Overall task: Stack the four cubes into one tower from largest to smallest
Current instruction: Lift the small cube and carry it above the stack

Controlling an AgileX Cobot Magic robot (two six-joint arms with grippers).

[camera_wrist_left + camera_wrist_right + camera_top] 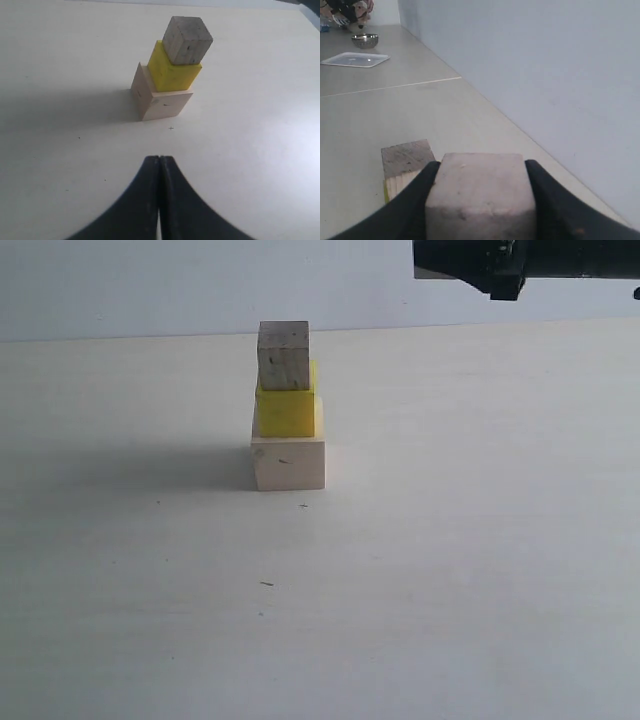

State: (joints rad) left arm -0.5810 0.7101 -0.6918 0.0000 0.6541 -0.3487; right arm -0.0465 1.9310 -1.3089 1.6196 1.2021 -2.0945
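Working on the last step, judging by the stack: seeing, just left of centre in the exterior view, a three-high tower [288, 405], with the largest pale pinkish cube [288, 462] on the table [450, 540], the yellow cube [286, 412] on that, and the medium grainy wood cube [284, 355] on top, sitting toward the yellow one's left side. Holding the smallest pale wood cube [481, 195] clamped between the jaws of the right gripper [481, 167], close to the grainy top face glimpsed just past it in the right wrist view. Showing only a dark part of the right arm [520, 265] in the upper right corner of the exterior view. Resting the left gripper [159, 159] pressed together and empty, facing the tower from nearby. Probably needing next: centring the held cube over the grainy top, lowering it squarely, letting go gently, avoiding any nudge to so narrow a stack. Finding no obstacle beside the tower; noting only a pale tray [355, 59] and a metal bowl [365, 40] far off in the right wrist view.
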